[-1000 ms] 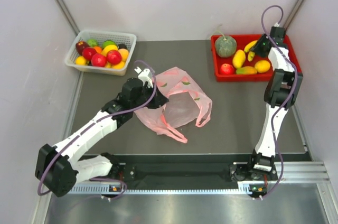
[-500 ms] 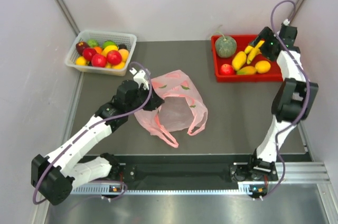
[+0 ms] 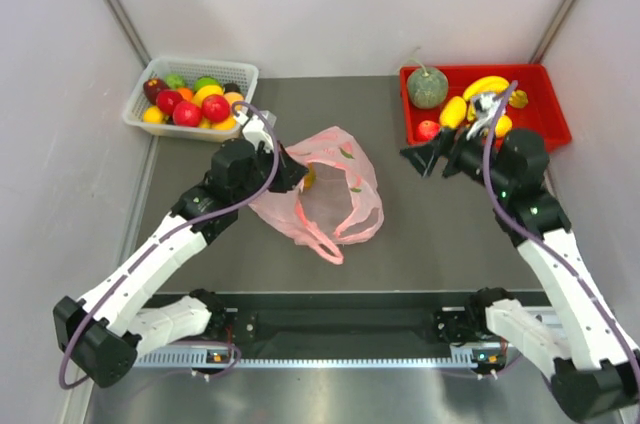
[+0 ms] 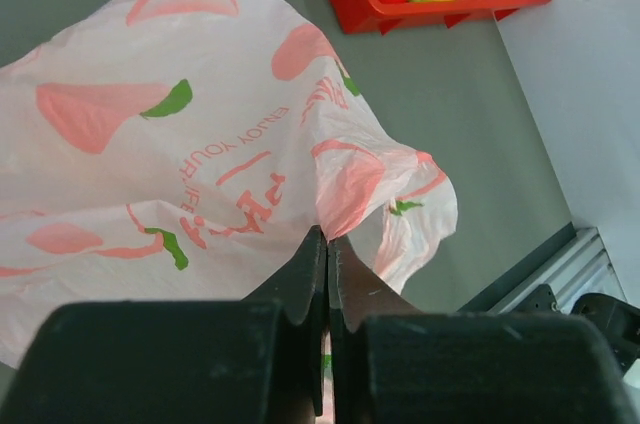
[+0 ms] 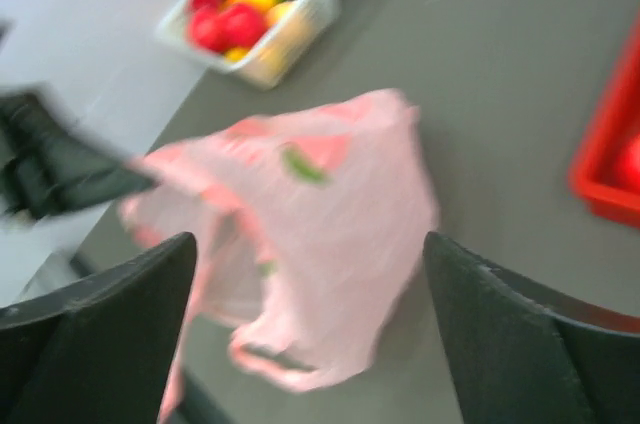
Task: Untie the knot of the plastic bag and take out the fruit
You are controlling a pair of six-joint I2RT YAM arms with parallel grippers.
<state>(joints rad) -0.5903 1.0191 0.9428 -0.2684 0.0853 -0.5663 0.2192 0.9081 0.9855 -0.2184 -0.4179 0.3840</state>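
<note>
The pink plastic bag (image 3: 335,194) hangs crumpled over the mat, and my left gripper (image 3: 290,172) is shut on a fold of its upper left edge (image 4: 345,194). The bag's strap handles (image 3: 325,242) trail loose toward the near side; no knot shows. Something small and yellowish (image 3: 309,179) shows through the plastic beside the left fingers. My right gripper (image 3: 425,156) hovers open just right of the bag, facing it, with the bag (image 5: 320,204) blurred between its empty fingers (image 5: 110,314). The fruit outside the bag, a grey-green melon (image 3: 427,89) and bananas (image 3: 487,86), lies in the red tray (image 3: 545,129).
The red tray at the back right also holds yellow mangoes (image 3: 453,111) and a small red apple (image 3: 430,130). A white basket (image 3: 240,72) of small mixed fruits stands at the back left. Grey walls close in both sides.
My right arm left the bananas in the red tray, opened, and swung up and left toward the bag's right side. The left gripper kept its hold and drew the bag slightly back and up.
</note>
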